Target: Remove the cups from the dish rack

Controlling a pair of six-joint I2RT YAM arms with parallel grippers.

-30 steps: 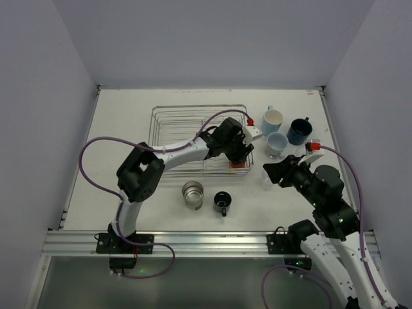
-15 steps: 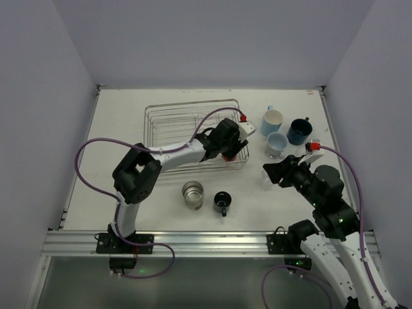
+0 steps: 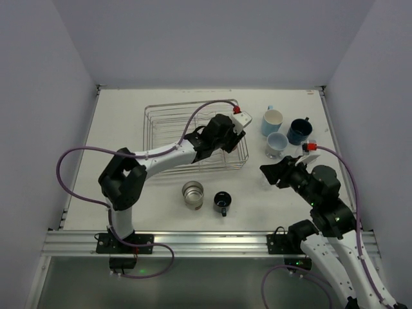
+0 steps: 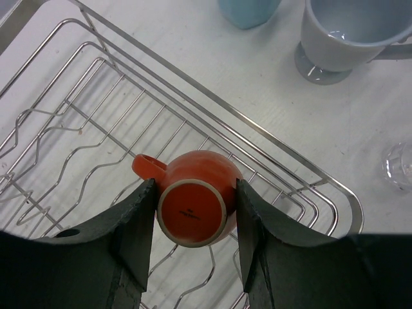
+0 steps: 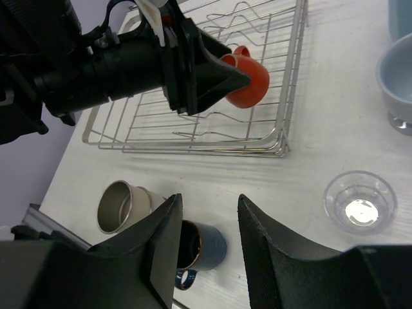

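Partly, left fingers [image 4: 134, 235] hide orange cup [image 4: 193, 207] (base up).

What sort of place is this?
Likely a robot lab bench, not a kitchen: plain walls enclose a white table, two arms are bolted to an aluminium rail, and a silver wire dish rack sits among loose cups.

The left gripper [image 3: 224, 136] hangs over the right end of the dish rack [image 3: 154, 122]; a light blue mug [image 3: 271, 120], navy mug [image 3: 299, 131] and pale cup [image 3: 277, 144] stand to its right.
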